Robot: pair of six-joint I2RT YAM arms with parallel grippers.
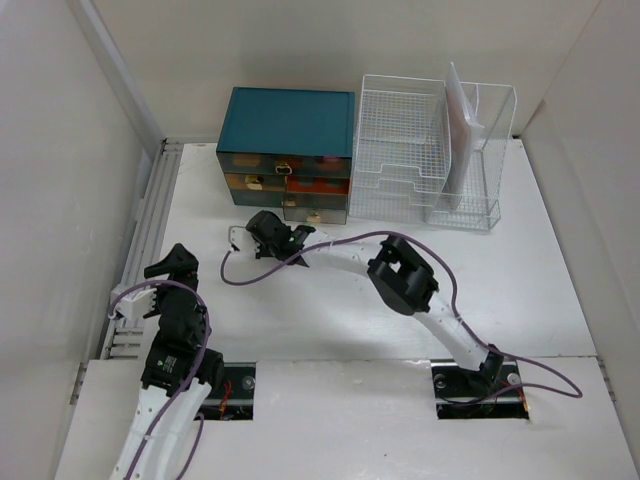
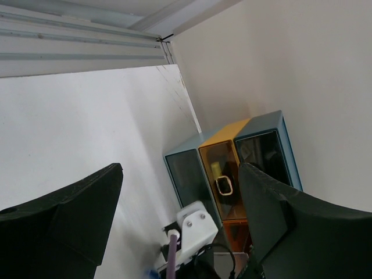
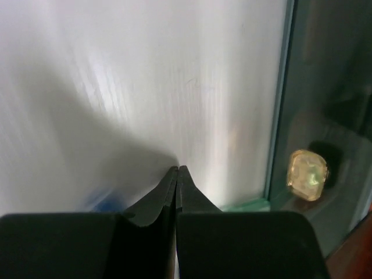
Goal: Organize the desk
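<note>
On the desk (image 1: 520, 260) filling mid-frame, the right gripper (image 3: 176, 169), clenched empty just beside the cabinet (image 1: 290, 120) at upper centre, could knock or shove it; the left gripper (image 1: 169, 263) hangs released, lower left.

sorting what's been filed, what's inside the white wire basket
In the wire basket, a pale folder with something pinkish in it stands upright in the right-hand slot. The tiered trays on its left show only mesh. What the folder holds is covered.

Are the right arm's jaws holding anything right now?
No, the right gripper has its jaws pressed flat together with nothing between them, over the white desk.
</note>
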